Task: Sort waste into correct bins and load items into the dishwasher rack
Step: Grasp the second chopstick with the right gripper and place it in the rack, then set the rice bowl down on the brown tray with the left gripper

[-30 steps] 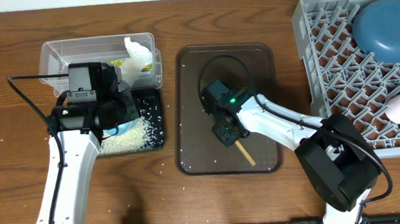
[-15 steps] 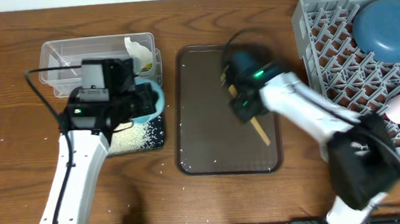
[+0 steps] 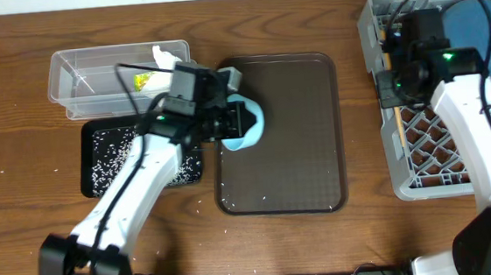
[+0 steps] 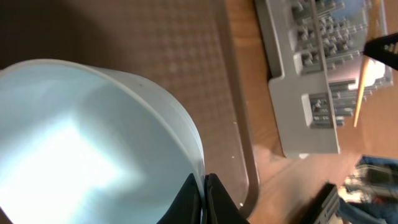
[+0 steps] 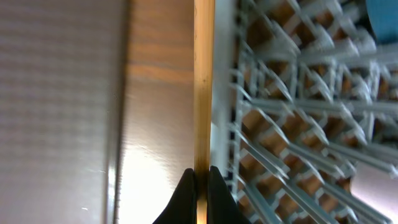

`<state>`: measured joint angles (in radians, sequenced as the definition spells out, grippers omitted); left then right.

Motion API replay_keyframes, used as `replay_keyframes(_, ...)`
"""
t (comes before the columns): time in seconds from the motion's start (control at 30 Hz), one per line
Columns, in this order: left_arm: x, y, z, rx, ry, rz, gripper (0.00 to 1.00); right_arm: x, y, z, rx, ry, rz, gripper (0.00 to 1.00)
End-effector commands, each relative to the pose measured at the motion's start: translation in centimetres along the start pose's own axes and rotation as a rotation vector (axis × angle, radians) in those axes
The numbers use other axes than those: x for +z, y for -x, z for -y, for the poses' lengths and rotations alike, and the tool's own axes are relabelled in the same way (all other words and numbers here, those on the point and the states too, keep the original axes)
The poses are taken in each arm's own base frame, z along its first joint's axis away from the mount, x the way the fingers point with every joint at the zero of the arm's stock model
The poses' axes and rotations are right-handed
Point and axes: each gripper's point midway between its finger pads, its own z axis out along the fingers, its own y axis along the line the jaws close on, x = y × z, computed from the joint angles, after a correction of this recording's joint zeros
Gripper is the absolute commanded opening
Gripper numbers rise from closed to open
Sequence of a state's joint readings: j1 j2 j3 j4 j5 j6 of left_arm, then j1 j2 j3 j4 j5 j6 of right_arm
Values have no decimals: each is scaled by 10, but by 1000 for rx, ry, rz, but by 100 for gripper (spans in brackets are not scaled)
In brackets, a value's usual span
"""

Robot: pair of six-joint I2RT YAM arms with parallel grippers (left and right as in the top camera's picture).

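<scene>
**Both arms have left their pick-up spots and the right one is carrying toward the rack**

The dishwasher rack (image 3: 422, 154) now sits directly under your right gripper (image 3: 399, 86). A second ago that gripper was over the brown serving tray (image 3: 308, 150), so the chopstick (image 5: 204, 93) is nearly delivered. It only needs lowering into the grid.

Your left gripper (image 3: 234, 121) has swung away from the black tray (image 3: 100, 180), where the rice grains (image 3: 111, 152) now lie. It holds the small light blue bowl (image 3: 249, 124) over the serving tray's left edge. The bowl looks empty in the left wrist view, so I judge the serving tray is its next stop.

The left jaws are pinched nearly closed on the bowl's rim, with the bowl's body hanging to one side of the fingertips.

The right jaws are clenched on the chopstick. It runs straight out ahead of them along the rack's outer wall.
</scene>
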<state>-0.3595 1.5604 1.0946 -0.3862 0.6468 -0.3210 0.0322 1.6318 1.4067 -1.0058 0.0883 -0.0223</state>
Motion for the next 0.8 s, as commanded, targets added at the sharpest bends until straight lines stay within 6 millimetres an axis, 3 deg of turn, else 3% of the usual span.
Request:
replay_keyframes(0.0,12,-5,24,15,-111,-42,6,16,-11,17,15,-31,-64,1)
replay_keyframes(0.4,32,-12,25,-14,-116,-78,6,60,-37,35,52,-54,-231,2)
replay_keyframes(0.47,34,-13,24,-7,-95,-72,6,62,-37,34,51,-53,-236,7)
replay_keyframes(0.5,36,-12,22,-2,-73,-66,6,62,-37,34,51,-53,-235,18)
replay_keyframes(0.53,37,-12,21,2,-58,-62,6,62,-37,34,51,-53,-235,21)
replay_keyframes(0.77,46,-19,34,53,-54,-65,6,51,-30,35,97,-55,-200,28)
